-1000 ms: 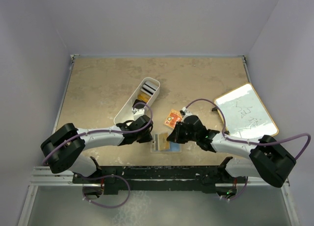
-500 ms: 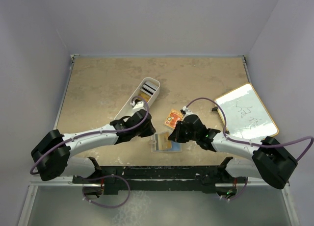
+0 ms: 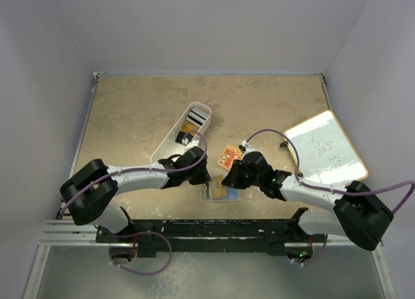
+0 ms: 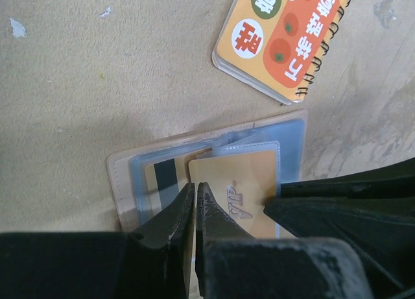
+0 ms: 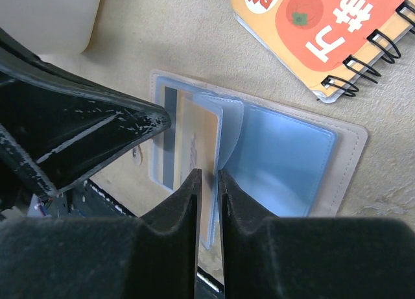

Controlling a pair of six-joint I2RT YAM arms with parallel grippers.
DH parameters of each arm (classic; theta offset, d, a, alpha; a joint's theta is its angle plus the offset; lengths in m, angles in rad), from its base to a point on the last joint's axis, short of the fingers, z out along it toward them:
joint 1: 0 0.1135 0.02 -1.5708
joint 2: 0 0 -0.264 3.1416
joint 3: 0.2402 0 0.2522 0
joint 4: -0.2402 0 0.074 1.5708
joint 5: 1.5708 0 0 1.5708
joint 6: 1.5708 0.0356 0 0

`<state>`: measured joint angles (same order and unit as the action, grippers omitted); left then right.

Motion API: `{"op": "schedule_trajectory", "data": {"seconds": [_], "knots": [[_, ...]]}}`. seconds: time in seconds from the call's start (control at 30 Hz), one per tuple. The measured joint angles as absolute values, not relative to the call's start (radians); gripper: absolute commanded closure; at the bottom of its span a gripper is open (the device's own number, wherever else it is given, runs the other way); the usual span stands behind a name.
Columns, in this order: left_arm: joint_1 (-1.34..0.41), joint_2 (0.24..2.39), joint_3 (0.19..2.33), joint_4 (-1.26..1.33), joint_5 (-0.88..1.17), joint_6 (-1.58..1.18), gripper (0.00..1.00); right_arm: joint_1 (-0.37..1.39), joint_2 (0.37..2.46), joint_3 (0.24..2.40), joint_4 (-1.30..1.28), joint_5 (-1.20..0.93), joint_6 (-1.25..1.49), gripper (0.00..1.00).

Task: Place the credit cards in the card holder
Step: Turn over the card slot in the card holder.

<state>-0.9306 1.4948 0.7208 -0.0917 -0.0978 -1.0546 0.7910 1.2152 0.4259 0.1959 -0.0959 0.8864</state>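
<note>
The beige card holder [image 3: 220, 194] lies open on the table between my grippers, its blue clear sleeves up [image 5: 285, 157]. A gold card marked VIP [image 4: 246, 185] sits in a sleeve, and a card with a dark stripe [image 4: 162, 176] lies beside it. My left gripper [image 3: 201, 177] is shut and empty, its tips [image 4: 196, 186] at the gold card's left edge. My right gripper [image 3: 227, 180] is slightly open around the edge of a raised clear sleeve [image 5: 209, 177]. More cards [image 3: 194, 120] lie in the white bin [image 3: 166, 144].
An orange-red spiral notebook [image 3: 228, 156] lies just beyond the holder, also in the left wrist view [image 4: 285, 39] and the right wrist view [image 5: 324, 33]. A framed whiteboard [image 3: 324, 146] lies at the right. The bin stands close to the left arm.
My left gripper moved a little to the right and up, staying by the open holder. The right gripper has stayed at the holder.
</note>
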Motion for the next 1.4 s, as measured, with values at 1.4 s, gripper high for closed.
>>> {"op": "schedule_trajectory", "data": {"seconds": [1.4], "knots": [[-0.931, 1.584, 0.678, 0.089, 0.041, -1.099, 1.0, 0.791, 1.182, 0.424, 0.229, -0.158, 0.883, 0.62]]}}
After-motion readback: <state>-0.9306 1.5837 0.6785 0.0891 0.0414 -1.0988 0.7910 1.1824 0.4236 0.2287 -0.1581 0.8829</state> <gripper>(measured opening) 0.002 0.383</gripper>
